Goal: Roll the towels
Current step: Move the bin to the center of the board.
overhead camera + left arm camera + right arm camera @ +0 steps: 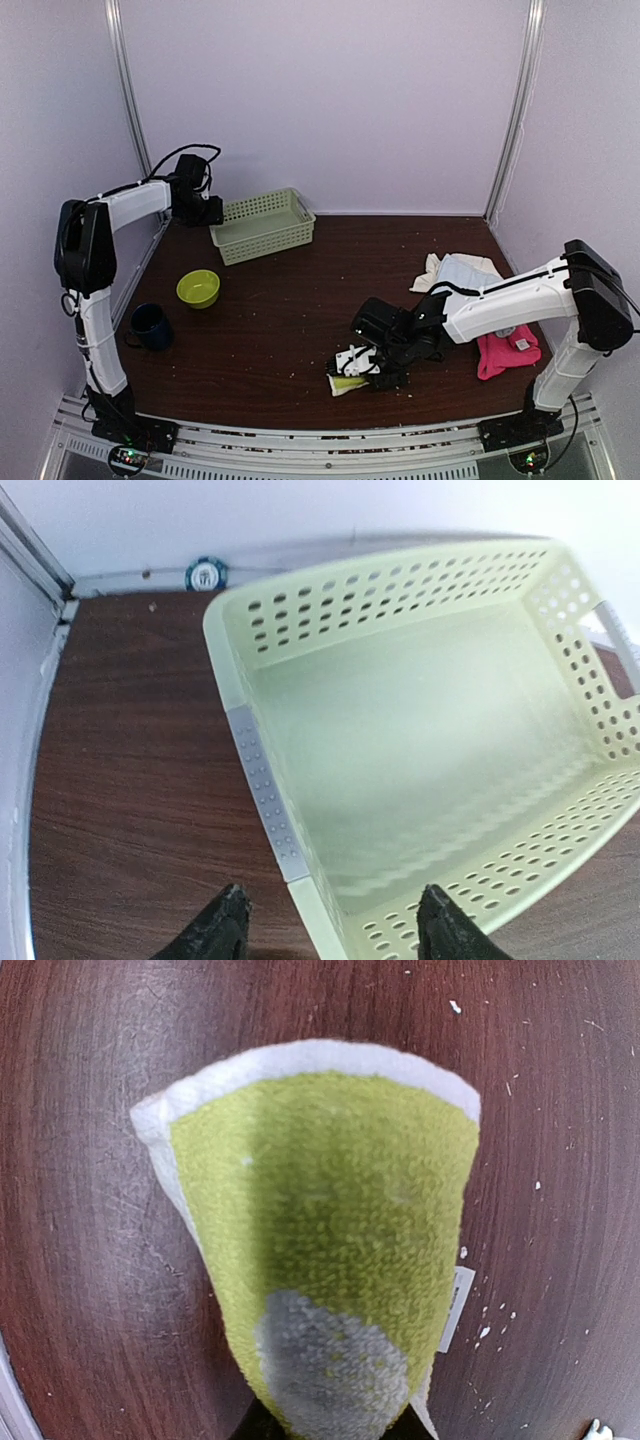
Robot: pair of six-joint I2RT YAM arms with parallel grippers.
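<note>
While my right hand point(360, 363) sits low near the front of the desk point(290, 320), its jaws are clamped down on the lime-green towel point(330, 1220). From the wrist camera I see the cloth fanning out from the grip, with its white border along the far edge, a pale grey patch close to the jaws and a small white tag point(455, 1310) at its right side. Part of the towel lies on the desk just under the hand.

The other towels lie at the right side of the desk, beside and partly under my right arm. The light blue towel point(467, 273) lies over the cream-white towel point(430, 272), and the hot pink towel point(503, 352) is nearer the front.

My left hand point(335, 930) is over at the far left, above the near corner of the green basket point(255, 770). Its fingers point(225, 930) stand well apart, one on each side of the rim, and grip nothing. A lime-coloured bowl point(198, 288) and a dark blue mug point(152, 325) stand on the left of the desk, well apart from every towel.
</note>
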